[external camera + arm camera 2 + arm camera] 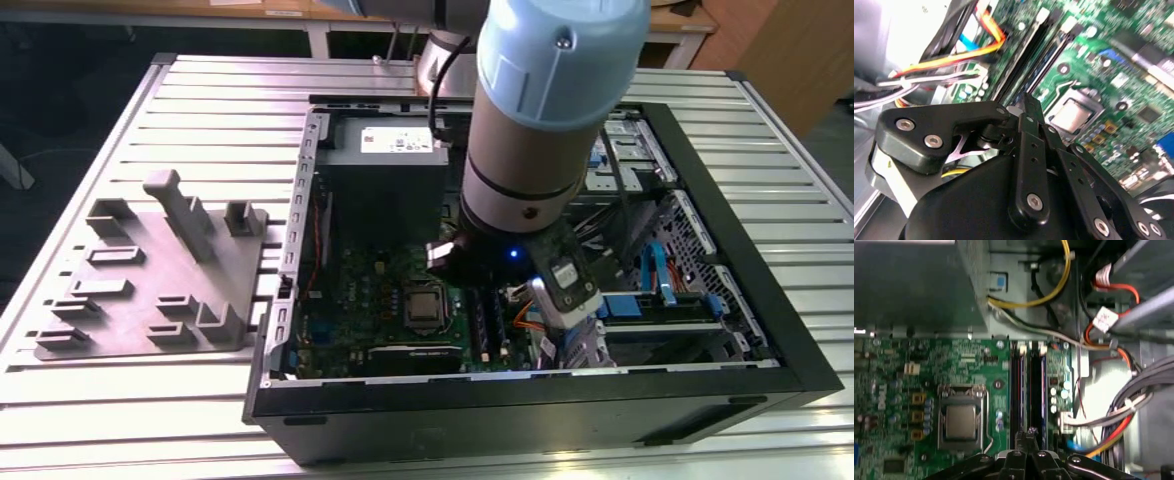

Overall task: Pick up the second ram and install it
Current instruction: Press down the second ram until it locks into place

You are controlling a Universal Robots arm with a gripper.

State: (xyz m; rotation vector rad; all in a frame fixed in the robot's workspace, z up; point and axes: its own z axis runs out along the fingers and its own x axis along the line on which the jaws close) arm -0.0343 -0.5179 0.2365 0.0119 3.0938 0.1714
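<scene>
Hand (1026, 452): your fingers are closed together, nothing visibly between them | Position: low over the motherboard (899, 440), above the slots (1028, 390) | Second ram: apparently seated in a slot, cannot confirm | Holder tray (147, 275): on counter (134, 400).

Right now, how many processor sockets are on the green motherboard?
1. The processor socket lies beside the long memory slots on the motherboard; the arm may hide others.

exterior view: high, oblique | both wrist views: close over motherboard (899, 385)
</scene>
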